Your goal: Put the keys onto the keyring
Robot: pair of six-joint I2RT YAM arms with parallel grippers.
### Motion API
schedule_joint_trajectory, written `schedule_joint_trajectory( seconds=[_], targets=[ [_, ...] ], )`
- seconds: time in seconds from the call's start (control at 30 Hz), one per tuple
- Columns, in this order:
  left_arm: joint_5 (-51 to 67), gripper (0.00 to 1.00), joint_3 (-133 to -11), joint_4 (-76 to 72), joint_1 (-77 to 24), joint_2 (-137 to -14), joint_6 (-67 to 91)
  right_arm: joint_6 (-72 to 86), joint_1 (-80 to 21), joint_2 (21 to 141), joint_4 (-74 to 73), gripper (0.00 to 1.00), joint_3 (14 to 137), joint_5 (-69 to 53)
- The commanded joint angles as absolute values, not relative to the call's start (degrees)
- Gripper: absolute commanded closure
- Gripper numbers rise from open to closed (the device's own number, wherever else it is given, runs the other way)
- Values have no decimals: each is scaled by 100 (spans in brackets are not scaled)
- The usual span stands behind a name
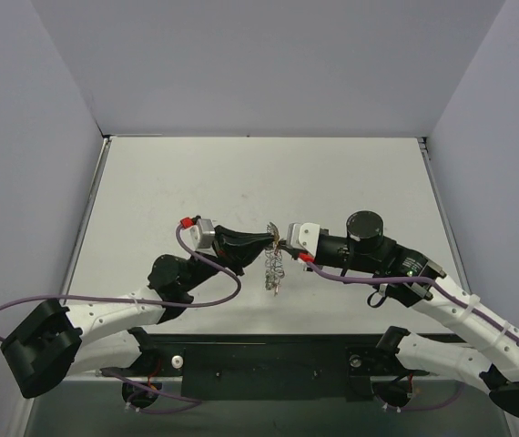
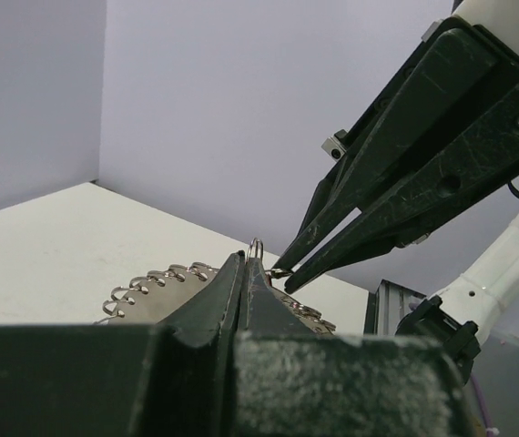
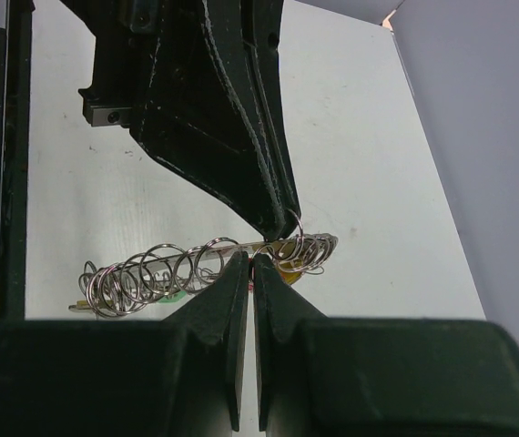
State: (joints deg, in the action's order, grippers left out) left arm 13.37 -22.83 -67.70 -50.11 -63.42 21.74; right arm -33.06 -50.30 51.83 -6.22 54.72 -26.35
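Observation:
The keyring (image 1: 275,266), a silvery coil of wire loops, hangs above the table between my two grippers. My left gripper (image 1: 267,238) is shut on one loop at the coil's end; the loop pokes out above its tips in the left wrist view (image 2: 256,246). My right gripper (image 1: 285,242) is shut, with a speck of red, a key's head (image 3: 254,262), pinched at its tips right against the coil (image 3: 150,273). A yellow key head (image 3: 289,268) and a green key head (image 3: 176,293) sit among the loops. The two grippers' tips nearly touch.
The white table (image 1: 196,182) is boxed in by lavender walls on three sides. A black rail (image 1: 269,350) runs along the near edge between the arm bases. Purple cables (image 1: 214,291) loop beside each arm.

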Motion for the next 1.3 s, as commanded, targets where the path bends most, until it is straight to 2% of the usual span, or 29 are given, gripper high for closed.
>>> schedule_joint_trajectory(
  seconds=[0.0,0.17,0.4,0.57,0.63,0.73,0.97,1.1,1.27],
  targets=[
    [475,100,-2347,-8551,-5115,-6626,2592,-3146,-5080,5036,-641,100,5361,-2848],
    [255,100,-2294,-8596,-5168,-6627,2637,-3059,-4975,4904,-975,100,5519,-2987],
    [571,100,-2127,-8701,-5045,-6618,2610,-2172,-4527,4764,-897,73,5730,-3340],
    [1423,100,-2004,-9078,-4852,-6680,2610,-979,-4175,4895,-274,52,5722,-3401],
    [1739,100,-1995,-9289,-4799,-6732,2672,-644,-4122,4992,-45,48,5704,-3576],
    [2117,100,-2030,-9404,-4720,-6820,2812,-291,-4105,5167,193,48,5678,-3893],
    [2373,100,-2101,-9404,-4685,-6706,2847,254,-3745,5545,193,63,5739,-4288],
    [2426,100,-2083,-9396,-4623,-6618,2848,44,-3665,5590,36,64,5722,-4771],
    [2461,100,-2100,-9404,-4588,-6574,2883,-973,-3674,5678,-518,62,5722,-5238]
  ],
)
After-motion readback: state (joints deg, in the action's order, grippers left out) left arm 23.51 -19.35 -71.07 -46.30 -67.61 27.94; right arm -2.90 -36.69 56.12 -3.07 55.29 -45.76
